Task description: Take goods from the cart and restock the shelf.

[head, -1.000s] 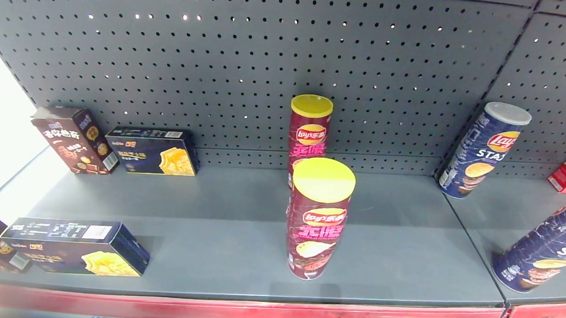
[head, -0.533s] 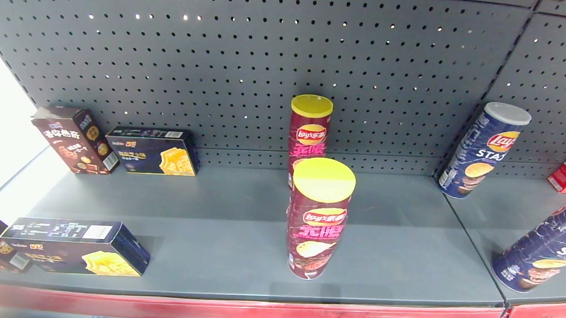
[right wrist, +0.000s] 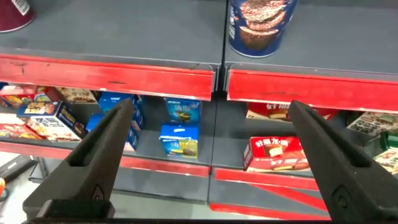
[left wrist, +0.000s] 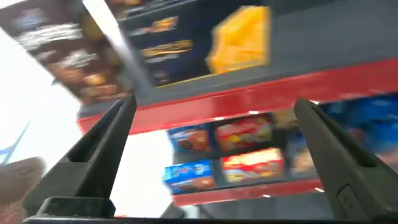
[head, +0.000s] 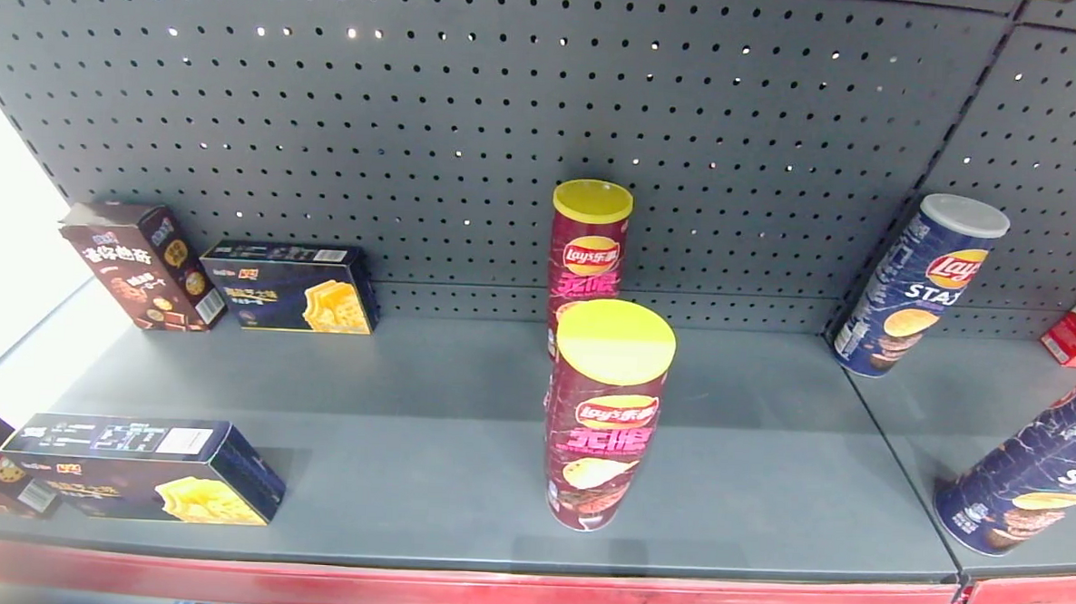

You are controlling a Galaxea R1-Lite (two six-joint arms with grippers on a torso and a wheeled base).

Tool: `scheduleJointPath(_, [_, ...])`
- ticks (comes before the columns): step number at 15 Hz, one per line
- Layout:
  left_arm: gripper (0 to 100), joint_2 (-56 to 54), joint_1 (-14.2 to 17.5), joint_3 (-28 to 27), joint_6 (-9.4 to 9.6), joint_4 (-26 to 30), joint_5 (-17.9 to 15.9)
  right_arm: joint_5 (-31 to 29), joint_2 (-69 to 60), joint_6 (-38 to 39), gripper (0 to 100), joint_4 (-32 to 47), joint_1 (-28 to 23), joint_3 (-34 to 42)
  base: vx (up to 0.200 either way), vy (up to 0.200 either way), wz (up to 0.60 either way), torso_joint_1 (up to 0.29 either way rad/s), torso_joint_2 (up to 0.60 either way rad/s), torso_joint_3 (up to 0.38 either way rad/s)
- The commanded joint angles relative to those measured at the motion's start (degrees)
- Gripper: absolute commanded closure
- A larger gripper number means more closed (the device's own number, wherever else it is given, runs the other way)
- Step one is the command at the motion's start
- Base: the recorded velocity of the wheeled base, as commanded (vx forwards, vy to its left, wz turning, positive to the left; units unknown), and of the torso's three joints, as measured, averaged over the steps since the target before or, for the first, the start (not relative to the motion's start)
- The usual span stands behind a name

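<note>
While boxes (head: pixel 289 287) sit leftward, red cans (head: pixel 604 414) stand centre.

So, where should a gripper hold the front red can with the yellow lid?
Probably mid-body on the front red can, squeezing its left and right sides, coming from the open front: it stands upright, the shelf is bare beside it, and a second can stands behind.
</note>
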Motion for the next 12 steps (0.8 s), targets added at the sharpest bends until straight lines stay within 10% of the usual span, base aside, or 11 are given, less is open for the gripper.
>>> scheduleJointPath(1, [0, -0.22, 0.03, 1.11, -0.3, -2.12, 3.67, 0.04, 0.1, -0.01, 0, -0.02, 0.0, 0.05, 0.0, 0.0, 0.0, 0.0, 0.0, 0.0])
scheduleJointPath(5, [0, -0.22, 0.03, 0.32, -4.34, 0.34, -9.34, -0.05, -1.13, -0.01, 0, -0.02, -9.14, 0.05, 0.0, 0.0, 0.0, 0.0, 0.0, 0.0])
scheduleJointPath(12, [0, -0.22, 0.21, 0.32, -8.64, 2.28, -7.85, 0.04, -5.17, -0.01, 0, -0.11, -6.76, 0.05, 0.0, 0.0, 0.0, 0.0, 0.0, 0.0])
